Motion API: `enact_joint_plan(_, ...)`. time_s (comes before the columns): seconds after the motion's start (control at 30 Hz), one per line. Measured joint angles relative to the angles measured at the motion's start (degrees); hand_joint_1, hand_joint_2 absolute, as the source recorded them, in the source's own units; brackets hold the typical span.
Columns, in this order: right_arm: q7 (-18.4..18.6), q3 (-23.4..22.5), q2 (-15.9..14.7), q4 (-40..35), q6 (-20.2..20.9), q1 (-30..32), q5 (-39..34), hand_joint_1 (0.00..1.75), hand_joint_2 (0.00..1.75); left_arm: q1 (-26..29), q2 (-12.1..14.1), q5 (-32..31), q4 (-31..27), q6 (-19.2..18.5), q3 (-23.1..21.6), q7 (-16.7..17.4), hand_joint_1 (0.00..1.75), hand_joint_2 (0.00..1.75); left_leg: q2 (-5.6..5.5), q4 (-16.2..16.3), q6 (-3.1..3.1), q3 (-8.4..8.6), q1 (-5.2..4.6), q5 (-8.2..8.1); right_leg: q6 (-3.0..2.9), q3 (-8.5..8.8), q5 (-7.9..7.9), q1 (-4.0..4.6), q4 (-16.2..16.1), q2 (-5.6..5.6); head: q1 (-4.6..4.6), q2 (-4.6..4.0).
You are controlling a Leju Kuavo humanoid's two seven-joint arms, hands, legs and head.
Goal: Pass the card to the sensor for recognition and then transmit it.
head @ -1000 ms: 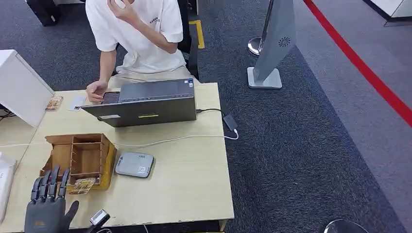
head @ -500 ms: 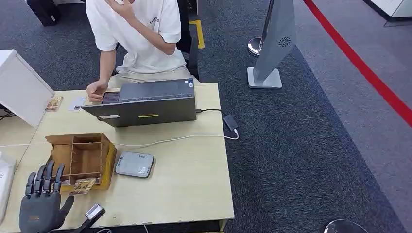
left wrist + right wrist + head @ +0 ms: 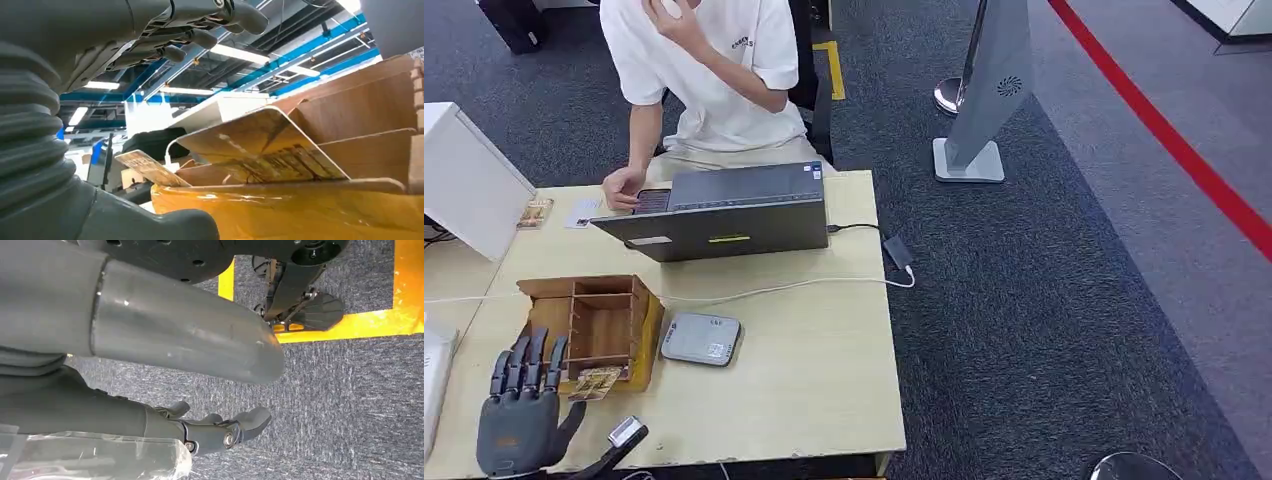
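Observation:
A patterned card [image 3: 596, 383] leans in the front slot of the open wooden box [image 3: 594, 320] on the table's left. My left hand [image 3: 519, 405] hovers just in front and to the left of the box, fingers spread and pointing at it, holding nothing. From the left wrist the card [image 3: 265, 150] stands tilted behind the box's yellow-taped front [image 3: 300, 212], with my fingers [image 3: 200, 35] above it and apart from it. The grey flat sensor [image 3: 701, 339] lies to the right of the box. My right hand [image 3: 220, 432] hangs over carpet, empty, fingers loosely extended.
A grey laptop [image 3: 724, 210] stands behind the box, and a person [image 3: 704, 70] sits there with one hand on its keyboard. A white cable [image 3: 774, 290] crosses the table. A white case [image 3: 469, 180] stands at the far left, with two more cards [image 3: 534, 212] beside it.
My left hand shifted a little to the left, then came back to the right beside the box. The card and sensor have not moved.

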Motion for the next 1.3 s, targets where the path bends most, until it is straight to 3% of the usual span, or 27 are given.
enact_joint_plan(0.57,0.1,0.0,0.0,0.0,0.0,0.0,0.1,0.0,0.0,0.0,0.6,-0.2,0.7,0.0,-2.7,2.1,0.0,1.75,0.0,0.0,0.0,0.0,0.0,0.0,0.0,0.0,0.0,0.0,0.0,0.0,0.02,0.0)
enact_joint_plan(1.2,0.0,0.2,0.0,0.0,0.7,0.0,0.5,0.0,0.0,0.2,1.9,0.4,0.7,0.0,-4.0,2.2,0.0,1.75,0.0,0.0,0.0,-0.01,0.0,0.0,0.0,0.0,0.0,0.0,0.0,0.0,0.02,0.0)
enact_joint_plan(1.23,0.0,0.2,0.0,0.0,0.7,0.0,0.5,0.0,0.0,0.2,2.0,0.5,0.7,0.0,-4.1,2.2,1.75,1.75,0.0,0.0,0.0,-0.01,0.0,0.0,0.0,0.0,0.0,0.0,0.0,0.0,0.0,0.0)
enact_joint_plan(1.3,0.0,0.4,0.0,0.0,0.6,0.0,0.5,0.0,0.0,0.2,2.1,0.5,0.7,0.0,-4.2,2.2,1.75,1.75,0.0,0.0,0.0,-0.01,0.0,0.0,0.0,0.0,0.0,0.0,0.0,0.0,0.0,0.0)
